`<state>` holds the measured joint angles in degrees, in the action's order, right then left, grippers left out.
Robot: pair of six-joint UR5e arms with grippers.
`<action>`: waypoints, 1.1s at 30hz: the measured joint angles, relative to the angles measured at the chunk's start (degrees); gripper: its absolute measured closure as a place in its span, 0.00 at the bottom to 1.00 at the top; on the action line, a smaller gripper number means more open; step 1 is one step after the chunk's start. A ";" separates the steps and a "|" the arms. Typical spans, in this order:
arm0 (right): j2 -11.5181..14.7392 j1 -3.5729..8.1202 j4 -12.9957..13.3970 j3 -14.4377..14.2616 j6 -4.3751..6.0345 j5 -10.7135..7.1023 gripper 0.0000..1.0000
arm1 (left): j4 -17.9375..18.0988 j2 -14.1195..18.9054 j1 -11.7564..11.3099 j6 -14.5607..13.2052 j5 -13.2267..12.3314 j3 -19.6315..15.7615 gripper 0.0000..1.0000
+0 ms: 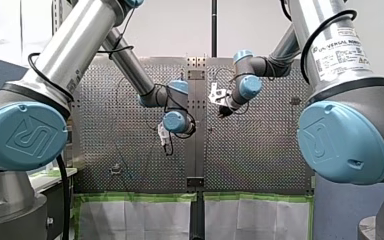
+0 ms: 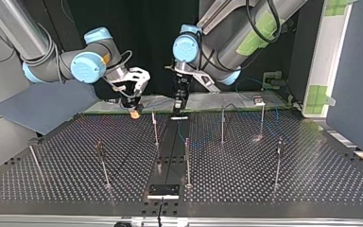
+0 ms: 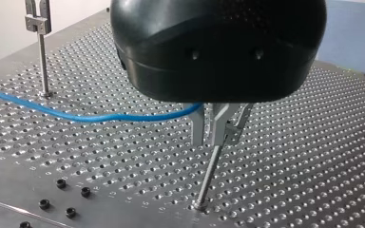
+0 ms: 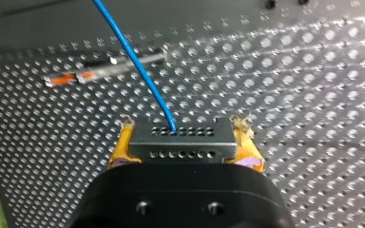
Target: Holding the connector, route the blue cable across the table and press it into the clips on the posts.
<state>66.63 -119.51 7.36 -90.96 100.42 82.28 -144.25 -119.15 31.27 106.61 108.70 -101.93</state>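
— So, where do your grippers sit against the centre seam (image 2: 169,151)?

— Both hang at the seam's far end in the top view, by the table (image 2: 312,170) edge under the arms. Your right gripper (image 4: 183,124) is near the seam, to its left in that view. Its yellow pads (image 4: 121,147) are clamped tight on the grey connector (image 4: 181,142). The blue cable (image 4: 138,64) leaves the connector's face and runs off above the perforated plate.

— And the left gripper?

— Your left gripper (image 3: 217,133) stands over the seam, at the head of a post (image 3: 208,178). The cable reaches it from the side, off the plate. Whether it grips anything, I cannot tell.

— What stands in your way?

— Other posts (image 2: 222,125) stand upright on both sides of the seam, one just beside it on each side. Further to the seam's left in the top view, more posts stand out towards the table's edge. A dark plate (image 2: 163,190) sits at the seam's near end.
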 joint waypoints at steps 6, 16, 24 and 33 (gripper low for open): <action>-0.13 0.29 2.99 -2.98 2.03 -0.68 1.00 | 0.99 -1.72 -0.17 0.17 -0.86 -0.58 0.89; -0.90 1.46 8.26 -8.26 4.40 -0.12 1.00 | 0.68 -4.67 0.04 1.17 -1.48 4.07 0.89; -2.93 3.36 11.38 -10.06 4.93 -0.80 1.00 | 0.09 -4.75 -0.08 1.92 -1.28 6.46 0.89; -3.20 5.64 11.66 -7.84 5.43 -4.46 1.00 | -0.77 -5.71 -0.24 1.58 -0.01 6.22 0.89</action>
<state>63.43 -113.86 19.03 -98.79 105.85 77.82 -145.03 -124.86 31.03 108.19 108.70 -95.71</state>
